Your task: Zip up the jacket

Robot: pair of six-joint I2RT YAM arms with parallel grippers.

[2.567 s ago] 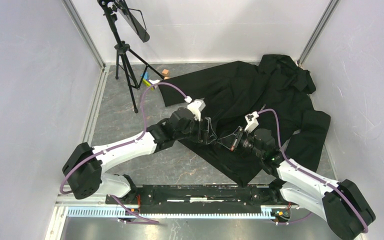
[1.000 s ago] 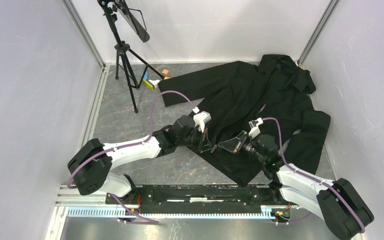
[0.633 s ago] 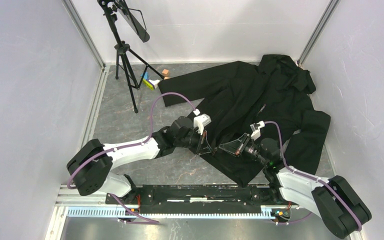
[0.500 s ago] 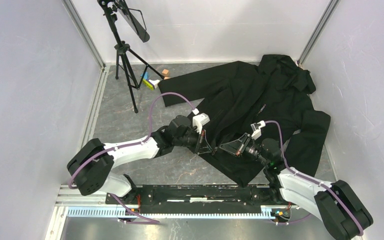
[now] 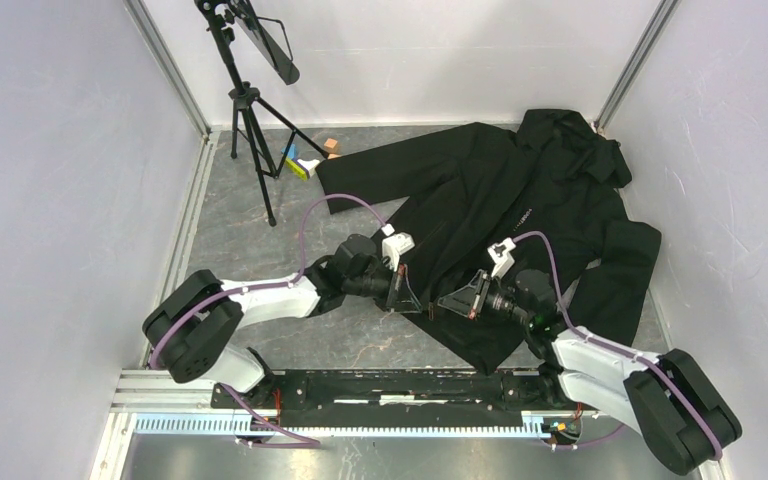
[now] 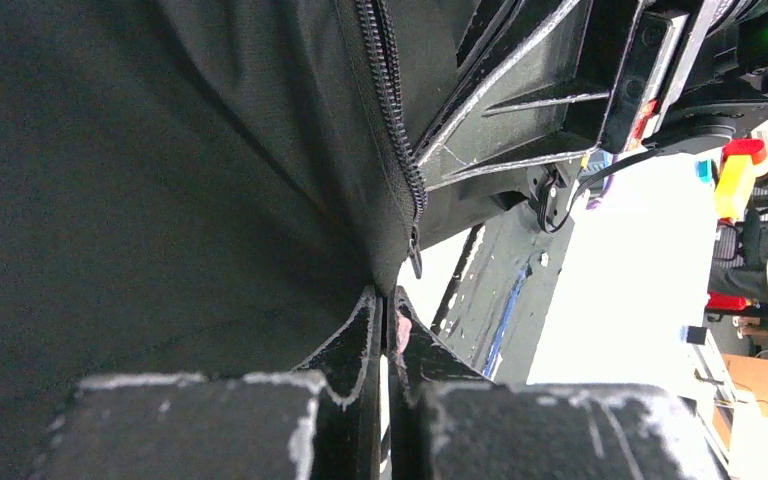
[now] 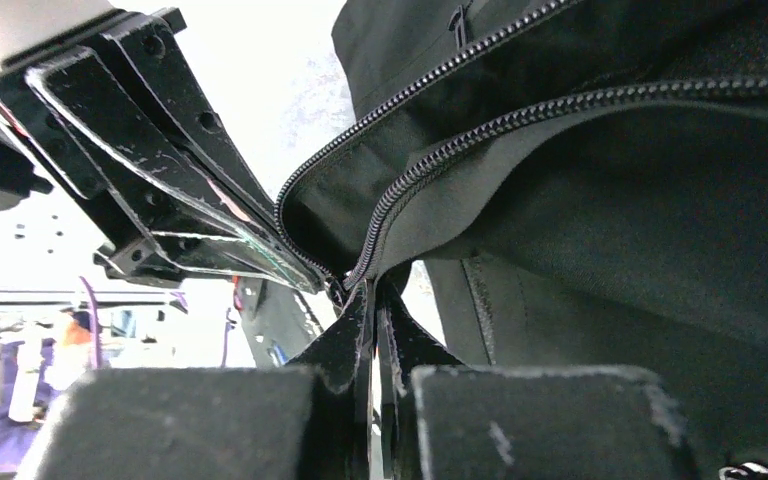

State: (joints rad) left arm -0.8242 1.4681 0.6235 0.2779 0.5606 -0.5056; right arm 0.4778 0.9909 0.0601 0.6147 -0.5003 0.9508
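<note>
The black jacket [image 5: 520, 200] lies spread over the right and back of the floor, its lower front edge lifted between the two arms. My left gripper [image 5: 412, 300] is shut on the jacket [image 6: 160, 200] hem just below a zipper track [image 6: 392, 110], with a small metal pull [image 6: 415, 263] hanging beside the fingertips. My right gripper [image 5: 448, 303] faces it a few centimetres away, shut on the jacket [image 7: 610, 220] where two zipper tracks [image 7: 480, 135] meet at its tips. Each wrist view shows the other gripper close by.
A black tripod [image 5: 250, 110] with a tilted panel stands at the back left. Small coloured blocks [image 5: 305, 160] lie by the jacket's left sleeve. White walls close in on both sides, and a metal rail [image 5: 360, 425] runs along the near edge.
Both grippers, the left now also shut on the jacket's lower edge, have drawn slightly back toward the near edge and to the left, pulling the hem with them.
</note>
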